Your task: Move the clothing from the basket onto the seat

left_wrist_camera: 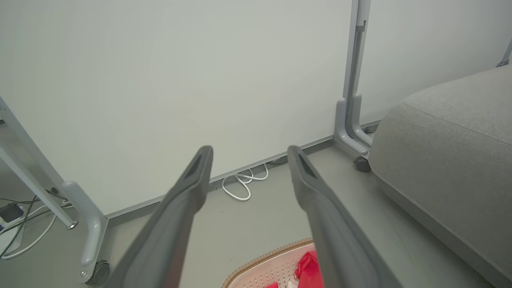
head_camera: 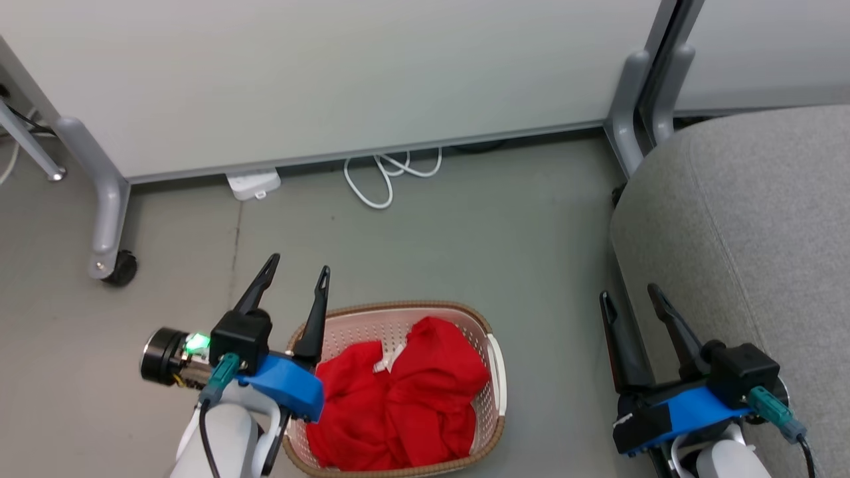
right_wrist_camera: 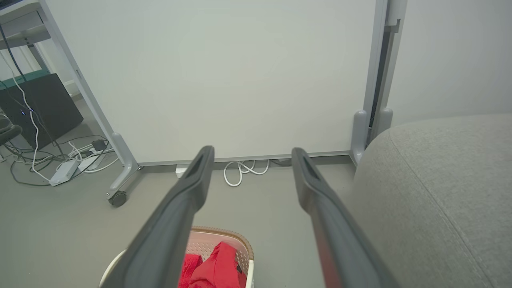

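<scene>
Red clothing with a bit of white trim lies piled in the cream basket on the floor, low in the head view. My left gripper is open, above the basket's left rim, nothing between its fingers. My right gripper is open too, between the basket and the grey seat at the right. The left wrist view shows the basket, a scrap of clothing and the seat. The right wrist view shows the basket, the clothing and the seat.
A white partition panel on grey wheeled legs stands behind the basket. A coiled white cable and a white power strip lie at its foot. More cables and a dark box sit at the left.
</scene>
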